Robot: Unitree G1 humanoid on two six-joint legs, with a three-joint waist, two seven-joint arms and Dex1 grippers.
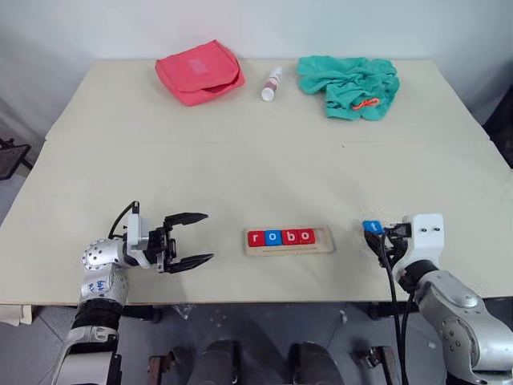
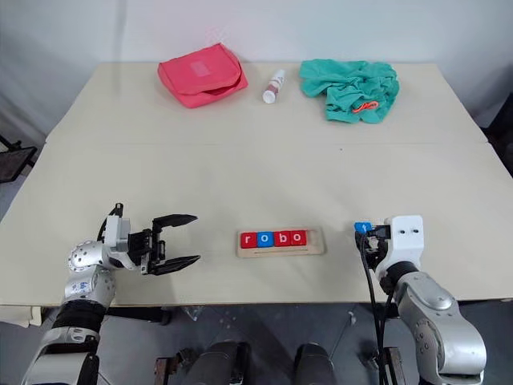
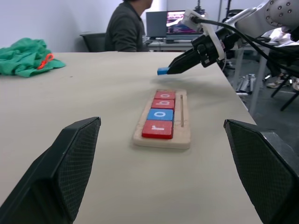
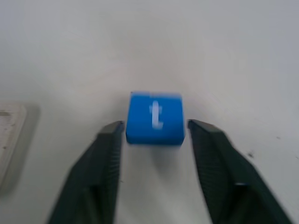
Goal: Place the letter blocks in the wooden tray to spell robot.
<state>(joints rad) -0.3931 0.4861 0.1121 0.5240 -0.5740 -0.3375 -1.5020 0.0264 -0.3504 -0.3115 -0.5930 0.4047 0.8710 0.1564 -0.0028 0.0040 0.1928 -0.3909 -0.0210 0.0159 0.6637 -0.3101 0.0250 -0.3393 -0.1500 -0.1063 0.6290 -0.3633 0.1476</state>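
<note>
Your right tool (image 4: 154,135) sits with its fingers spread either side of the blue t block (image 4: 154,117), just off both faces, not yet pinching; I can't tell whether the block rests on the surface (image 1: 240,160). The wooden tray (image 1: 289,240) lies well off to this tool's left, holding r, o, b, o, with its one empty slot at the near end. Centre the block, squeeze evenly on the side faces, and keep the letter upright so it reads with the others. Bring it in flat and lower it beside the red o. Your left tool (image 1: 186,239) hangs spread and empty beyond the tray's far end. Open surface runs between block and tray; the front edge is close, so stay inboard.
</note>
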